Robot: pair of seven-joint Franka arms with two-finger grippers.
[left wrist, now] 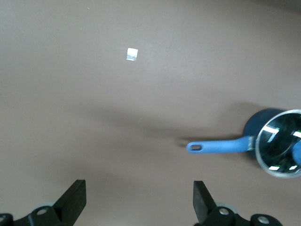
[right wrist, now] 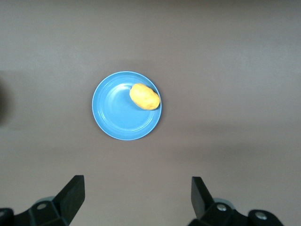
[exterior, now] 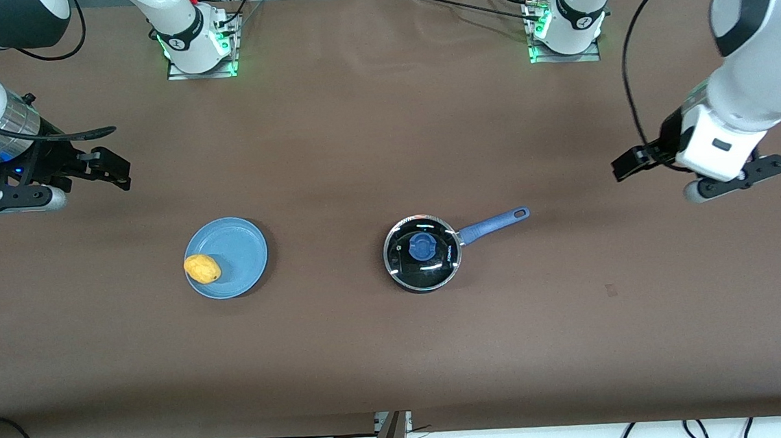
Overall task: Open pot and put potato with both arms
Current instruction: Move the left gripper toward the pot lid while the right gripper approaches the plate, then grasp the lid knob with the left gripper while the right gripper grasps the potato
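Note:
The black pot (exterior: 422,252) stands mid-table with its clear glass lid and blue knob (exterior: 423,247) on it; its blue handle (exterior: 494,224) points toward the left arm's end. The yellow potato (exterior: 201,268) lies on the rim side of a blue plate (exterior: 235,254). My left gripper (exterior: 630,161) is open and empty in the air over bare table at the left arm's end; its wrist view (left wrist: 139,195) shows the pot (left wrist: 280,148) at the picture's edge. My right gripper (exterior: 112,171) is open and empty in the air at the right arm's end; its wrist view (right wrist: 136,193) shows the potato (right wrist: 145,96) on the plate (right wrist: 117,115).
The brown table (exterior: 330,147) carries both arm bases along its edge farthest from the front camera. A small pale mark (exterior: 610,290) lies on the table nearer to the front camera than the left gripper; it also shows in the left wrist view (left wrist: 132,54). Cables hang below the table's nearest edge.

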